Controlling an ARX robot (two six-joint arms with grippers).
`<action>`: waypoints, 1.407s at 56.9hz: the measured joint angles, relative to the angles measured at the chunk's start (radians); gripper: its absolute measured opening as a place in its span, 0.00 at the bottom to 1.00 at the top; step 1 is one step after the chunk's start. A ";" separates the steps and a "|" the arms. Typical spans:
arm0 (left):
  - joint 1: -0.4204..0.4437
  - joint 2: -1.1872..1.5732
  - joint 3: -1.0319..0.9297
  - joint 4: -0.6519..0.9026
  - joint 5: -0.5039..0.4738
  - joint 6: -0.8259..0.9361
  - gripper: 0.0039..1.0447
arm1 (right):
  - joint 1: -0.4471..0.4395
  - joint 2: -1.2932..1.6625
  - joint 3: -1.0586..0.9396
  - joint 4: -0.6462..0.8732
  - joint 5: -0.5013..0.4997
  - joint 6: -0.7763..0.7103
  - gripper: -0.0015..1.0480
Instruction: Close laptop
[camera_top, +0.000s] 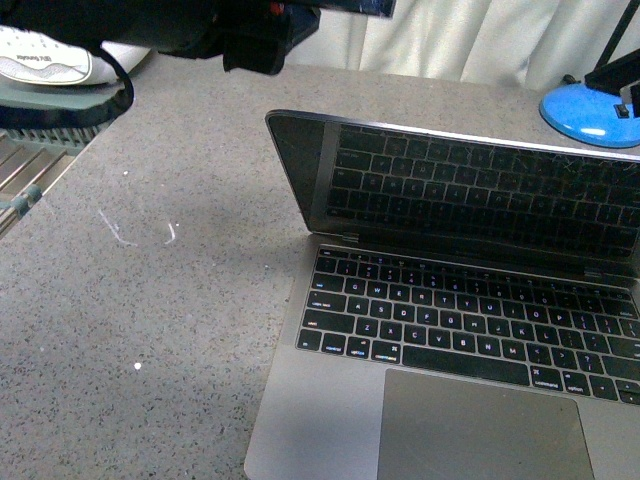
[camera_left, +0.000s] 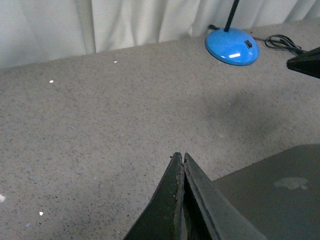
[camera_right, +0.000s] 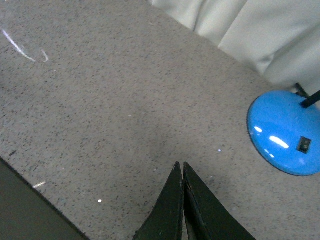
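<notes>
The laptop (camera_top: 450, 330) lies on the speckled grey table, space-grey with black keys and a big trackpad. Its dark glossy screen (camera_top: 470, 185) leans forward over the keyboard and mirrors the keys. In the left wrist view the back of the lid (camera_left: 270, 200) shows with its pale logo. My left gripper (camera_left: 180, 156) is shut and empty, its tips over the table just beside the lid's edge. The right gripper (camera_right: 180, 164) is also shut and empty, above bare table behind the laptop. A dark corner of the lid (camera_right: 25, 212) shows in the right wrist view.
A blue lamp base (camera_top: 590, 112) with a black stem stands behind the laptop at the right, its cable (camera_left: 280, 41) trailing beside it. A white shoe (camera_top: 45, 60) rests on a rack at the far left. White curtains (camera_left: 100, 20) hang behind the table.
</notes>
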 joint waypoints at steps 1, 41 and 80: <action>-0.004 0.000 -0.008 0.000 0.002 0.002 0.04 | 0.005 -0.001 -0.009 0.000 -0.001 0.009 0.01; -0.207 -0.127 -0.302 -0.112 0.093 -0.109 0.04 | 0.214 -0.161 -0.444 -0.011 0.160 0.521 0.01; -0.116 -0.127 -0.267 -0.134 -0.031 -0.104 0.04 | 0.153 -0.189 -0.433 0.131 0.399 0.476 0.01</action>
